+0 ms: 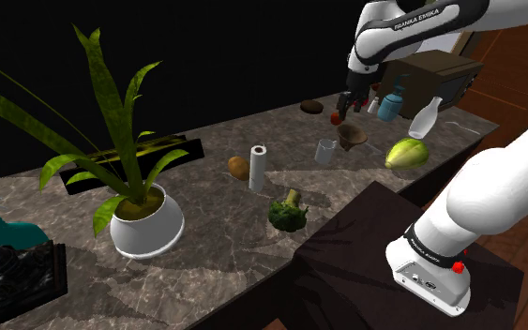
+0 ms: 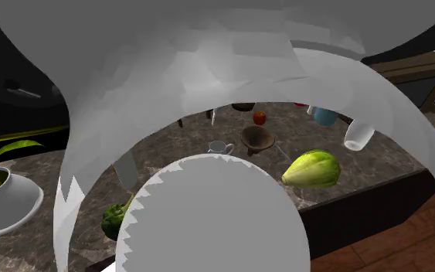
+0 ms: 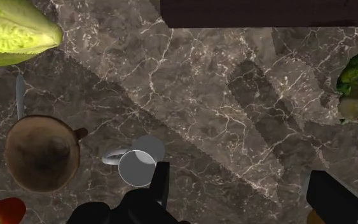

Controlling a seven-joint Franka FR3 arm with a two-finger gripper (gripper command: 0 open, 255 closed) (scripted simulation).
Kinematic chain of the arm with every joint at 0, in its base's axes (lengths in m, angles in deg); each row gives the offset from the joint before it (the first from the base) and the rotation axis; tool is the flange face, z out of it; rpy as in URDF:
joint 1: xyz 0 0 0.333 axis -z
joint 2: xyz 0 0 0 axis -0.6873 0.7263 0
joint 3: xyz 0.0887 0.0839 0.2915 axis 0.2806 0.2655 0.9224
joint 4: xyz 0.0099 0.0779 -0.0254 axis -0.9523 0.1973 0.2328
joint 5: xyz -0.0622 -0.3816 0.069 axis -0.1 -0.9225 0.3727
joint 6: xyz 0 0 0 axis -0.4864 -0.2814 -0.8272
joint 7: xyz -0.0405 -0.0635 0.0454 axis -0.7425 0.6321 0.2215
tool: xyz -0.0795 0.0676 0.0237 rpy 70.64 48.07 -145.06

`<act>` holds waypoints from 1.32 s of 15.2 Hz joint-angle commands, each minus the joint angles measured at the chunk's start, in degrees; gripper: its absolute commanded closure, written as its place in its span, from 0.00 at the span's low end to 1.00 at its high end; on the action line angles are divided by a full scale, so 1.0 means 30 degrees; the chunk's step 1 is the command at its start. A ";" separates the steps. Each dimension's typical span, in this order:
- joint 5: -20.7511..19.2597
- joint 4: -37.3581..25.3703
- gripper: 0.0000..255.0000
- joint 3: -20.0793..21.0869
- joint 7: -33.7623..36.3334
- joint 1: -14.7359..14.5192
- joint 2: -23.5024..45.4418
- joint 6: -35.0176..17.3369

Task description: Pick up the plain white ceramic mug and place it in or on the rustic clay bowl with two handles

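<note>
Dark veined marble counter (image 1: 215, 246) against a black area: the arm's black gripper (image 3: 244, 200) hangs above it, its fingers (image 3: 161, 184) spread wide with bare marble between them. Below and just outside one finger stands the white mug (image 3: 138, 167), upright and unheld, midway between the counter's front and back edges. Its handle is turned to the brown two-handled bowl (image 3: 42, 153) just beside it, not touching. A red apple (image 3: 4, 210) lies between the bowl and the back edge; a green ribbed fruit (image 3: 15, 32) sits by the front edge. Farther along lie a broccoli head (image 1: 288, 214), a paper roll (image 1: 258, 167), a potato (image 1: 238, 168) and a potted plant (image 1: 145, 225) toward the counter's other end.
</note>
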 commanded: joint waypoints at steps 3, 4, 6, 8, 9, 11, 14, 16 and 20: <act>0.0673 -0.0812 0.00 -0.0715 -0.1451 -0.0081 0.3012 -0.1836; 0.0919 -0.1070 0.00 -0.0857 -0.1848 -0.0082 0.3798 -0.2255; 0.1493 -0.1659 0.00 -0.1055 -0.2674 -0.0028 0.5395 -0.3029; 0.2143 -0.2345 0.00 -0.1138 -0.3520 0.0107 0.7015 -0.3709; 0.2482 -0.2724 0.00 -0.1131 -0.3940 0.0212 0.7827 -0.4011; 0.3155 -0.3555 0.00 -0.1029 -0.4753 0.0491 0.9447 -0.4538; 0.4063 -0.4978 0.00 -0.0696 -0.5847 0.1054 1.1843 -0.5138; 0.4559 -0.6044 0.00 -0.0406 -0.6467 0.1487 1.3414 -0.5419; 0.5258 -0.8461 0.00 0.0215 -0.7439 0.2389 1.6509 -0.5711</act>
